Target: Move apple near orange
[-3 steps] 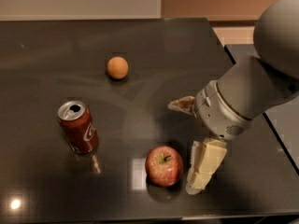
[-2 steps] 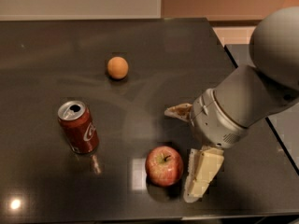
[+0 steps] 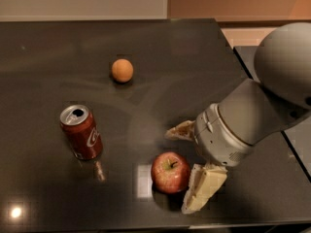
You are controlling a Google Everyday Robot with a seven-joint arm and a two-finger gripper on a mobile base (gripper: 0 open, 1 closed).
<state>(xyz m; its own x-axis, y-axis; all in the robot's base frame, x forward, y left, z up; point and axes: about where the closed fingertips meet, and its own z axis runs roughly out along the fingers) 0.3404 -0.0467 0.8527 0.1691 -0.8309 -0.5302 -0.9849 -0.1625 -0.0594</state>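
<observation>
The red apple (image 3: 169,172) with a short stem sits on the dark table (image 3: 160,47) near its front edge. The small orange (image 3: 122,70) lies farther back and to the left, well apart from the apple. My gripper (image 3: 179,172) is open at the apple's right side. One pale finger (image 3: 181,130) is just behind the apple. The other finger (image 3: 201,191) is at its front right, close against it. The apple rests on the table between the fingertips.
A red soda can (image 3: 81,132) stands upright left of the apple. My grey arm (image 3: 262,106) reaches in from the right. The table's right edge (image 3: 233,52) borders a second dark surface (image 3: 299,144).
The gripper has moved left and toward the table's front edge, so its open fingers stand closer around the apple. The apple, orange and can have not moved.
</observation>
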